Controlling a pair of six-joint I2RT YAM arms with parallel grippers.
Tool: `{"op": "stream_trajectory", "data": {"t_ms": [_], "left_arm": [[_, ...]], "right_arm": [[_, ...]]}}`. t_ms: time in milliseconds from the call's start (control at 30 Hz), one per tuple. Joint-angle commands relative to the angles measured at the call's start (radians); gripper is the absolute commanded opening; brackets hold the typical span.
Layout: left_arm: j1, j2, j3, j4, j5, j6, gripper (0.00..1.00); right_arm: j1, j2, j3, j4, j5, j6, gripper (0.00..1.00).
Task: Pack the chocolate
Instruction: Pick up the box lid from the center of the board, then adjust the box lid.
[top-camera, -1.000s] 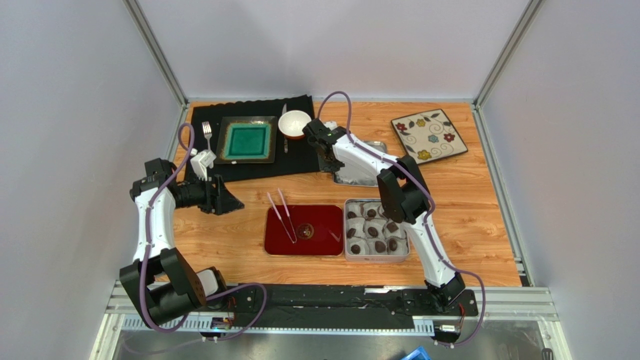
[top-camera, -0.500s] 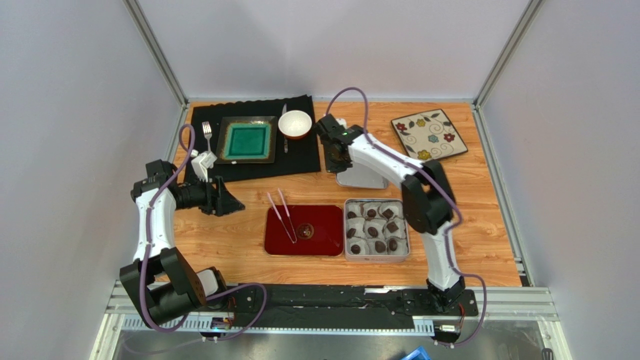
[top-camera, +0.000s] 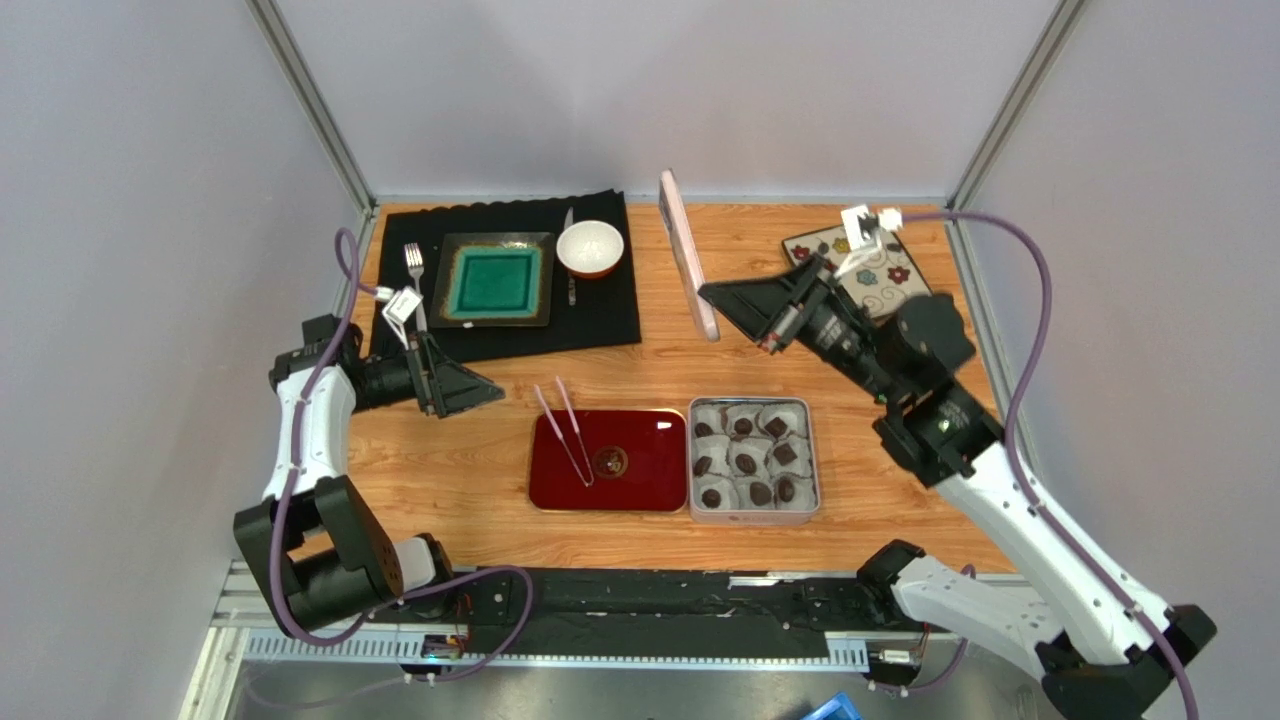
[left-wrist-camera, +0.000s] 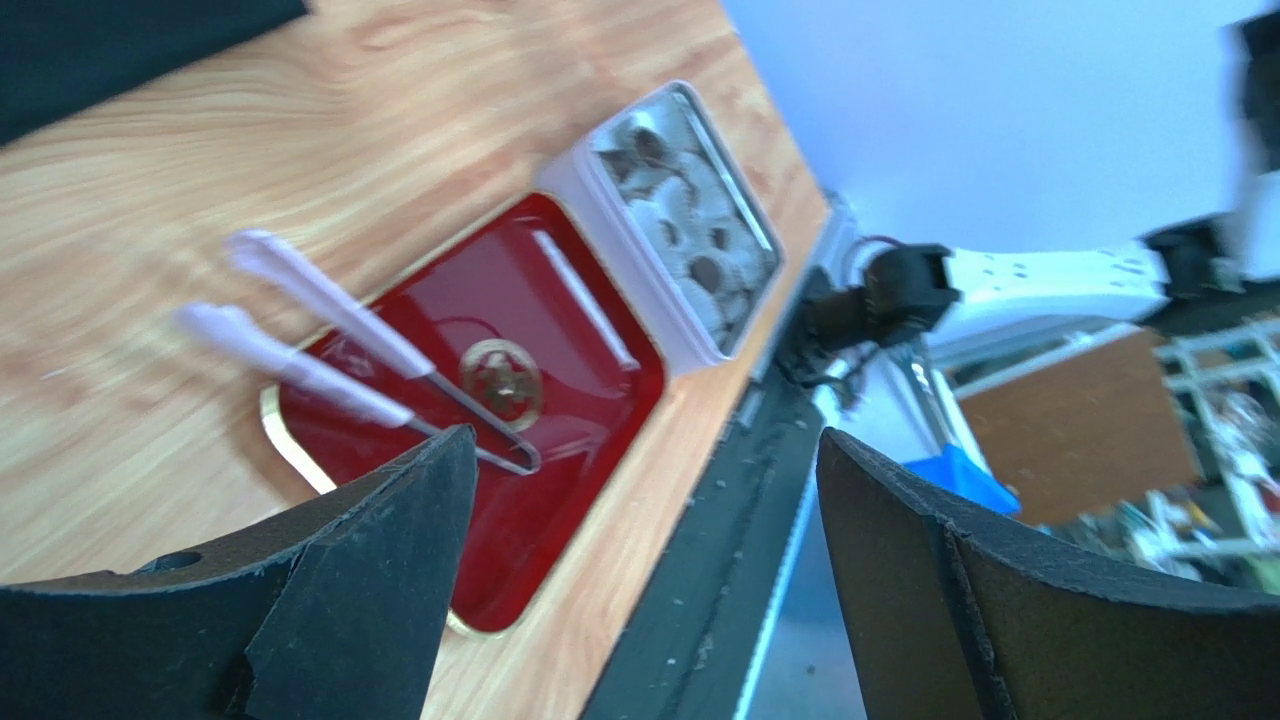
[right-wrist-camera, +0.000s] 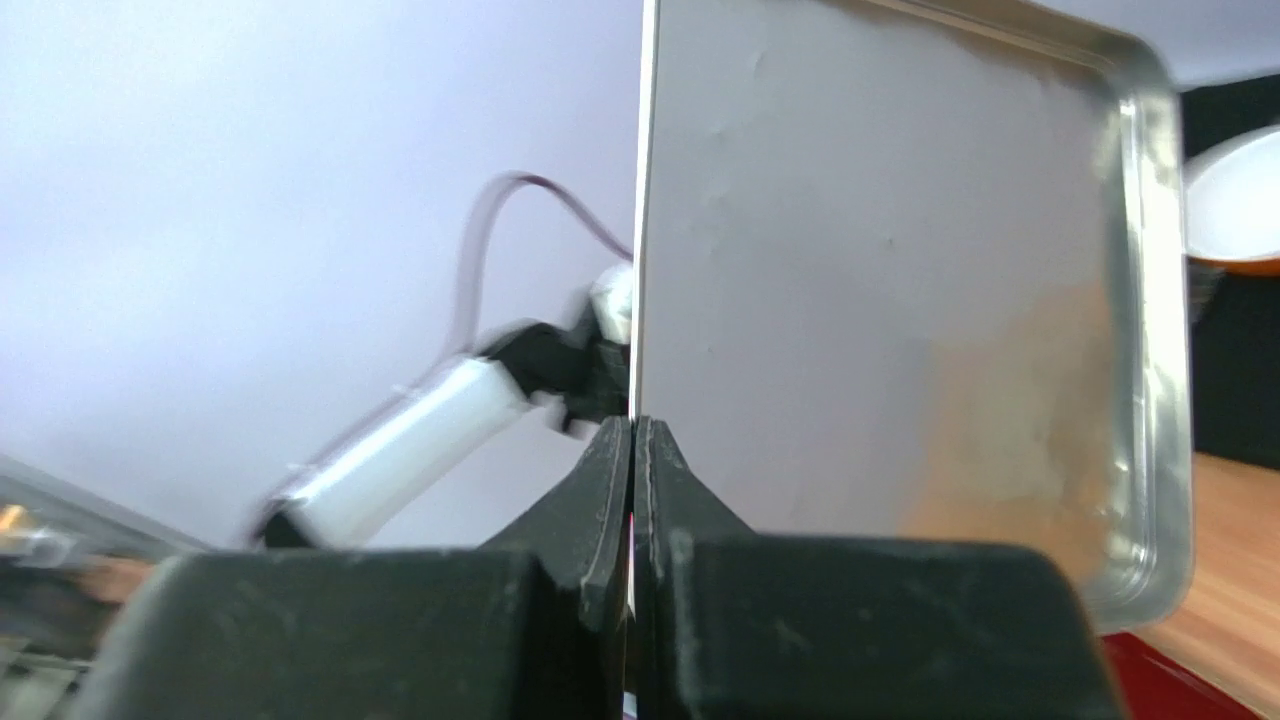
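Note:
The chocolate (top-camera: 760, 491) is several small dark pieces in white paper cups inside an open silver tin (top-camera: 693, 458) at the front centre; the tin also shows in the left wrist view (left-wrist-camera: 684, 210). My right gripper (top-camera: 718, 308) is shut on the edge of the tin's silver lid (top-camera: 687, 255) and holds it upright in the air, behind the tin. In the right wrist view the lid (right-wrist-camera: 902, 300) fills the right half, pinched at my gripper (right-wrist-camera: 634, 428). My left gripper (top-camera: 481, 393) is open and empty, left of the red tray; it also shows in the left wrist view (left-wrist-camera: 646, 438).
A red tray (top-camera: 646, 450) with pink-handled tongs (top-camera: 559, 428) lies left of the tin. A black mat at the back left holds a green square plate (top-camera: 492, 279), a fork (top-camera: 415, 270) and a white bowl (top-camera: 589, 248). A floral plate (top-camera: 887, 270) sits back right.
My right arm has lifted the lid off the table at the back centre and turned it upright. My left gripper has shifted slightly.

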Motion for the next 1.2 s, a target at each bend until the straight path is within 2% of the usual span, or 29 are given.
{"op": "stream_trajectory", "data": {"t_ms": [0,67,133,167,200,267,367,467,633,733,767,833,867,900,933,967,1000,1067,1133,1167], "left_arm": [[-0.105,0.039,0.025,-0.038,0.326,0.063,0.92],[-0.180,0.058,0.045,-0.110,0.384,0.104,0.92],[-0.239,0.093,0.086,-0.202,0.384,0.221,0.93],[-0.291,0.105,0.127,-0.322,0.384,0.284,0.93],[-0.312,0.130,0.144,-0.380,0.384,0.408,0.93],[-0.361,0.148,0.180,-0.415,0.386,0.424,0.93],[-0.375,0.182,0.226,-0.414,0.386,0.407,0.93],[-0.377,0.213,0.267,-0.412,0.387,0.415,0.94],[-0.417,0.283,0.375,-0.412,0.386,0.365,0.96],[-0.411,0.288,0.462,-0.417,0.384,0.403,0.96],[-0.402,0.277,0.496,-0.412,0.360,0.426,0.95],[-0.400,0.215,0.531,-0.397,0.300,0.527,0.95],[-0.400,0.184,0.534,-0.396,0.236,0.586,0.96],[-0.400,0.114,0.524,-0.392,0.208,0.716,0.96],[-0.400,0.072,0.504,-0.335,0.183,0.746,0.96],[-0.400,0.028,0.431,-0.284,0.157,0.753,0.96],[-0.400,-0.059,0.386,-0.232,0.153,0.754,0.96],[-0.399,-0.152,0.240,-0.083,0.165,0.774,0.96],[-0.399,-0.270,0.142,0.079,0.185,0.721,0.97],[-0.400,-0.281,0.148,0.066,0.214,0.720,0.97]], "right_arm": [[-0.008,-0.121,-0.370,0.613,-0.008,0.428,0.00],[-0.008,-0.151,-0.457,0.799,0.056,0.535,0.00],[-0.006,-0.166,-0.534,0.891,0.089,0.592,0.00],[-0.006,-0.163,-0.547,0.966,0.101,0.614,0.00],[-0.006,-0.154,-0.561,1.003,0.109,0.667,0.00],[-0.006,-0.139,-0.603,1.119,0.139,0.725,0.00],[-0.003,-0.103,-0.653,1.266,0.172,0.833,0.00],[0.018,-0.083,-0.664,1.296,0.198,0.865,0.00],[0.030,-0.033,-0.615,1.227,0.117,0.858,0.00],[0.029,-0.013,-0.519,1.054,0.010,0.829,0.00],[0.021,-0.013,-0.485,0.928,-0.085,0.792,0.00],[0.007,-0.017,-0.402,0.812,-0.181,0.746,0.00],[-0.021,-0.019,-0.370,0.685,-0.293,0.705,0.00],[-0.032,-0.029,-0.317,0.626,-0.339,0.685,0.00],[-0.042,-0.036,-0.290,0.565,-0.374,0.666,0.00],[-0.052,-0.042,-0.267,0.455,-0.429,0.643,0.00],[-0.052,-0.049,-0.243,0.424,-0.451,0.616,0.00],[-0.049,-0.048,-0.212,0.402,-0.506,0.626,0.00],[-0.049,-0.039,-0.203,0.382,-0.558,0.631,0.00],[-0.051,-0.040,-0.207,0.348,-0.572,0.626,0.00]]}}
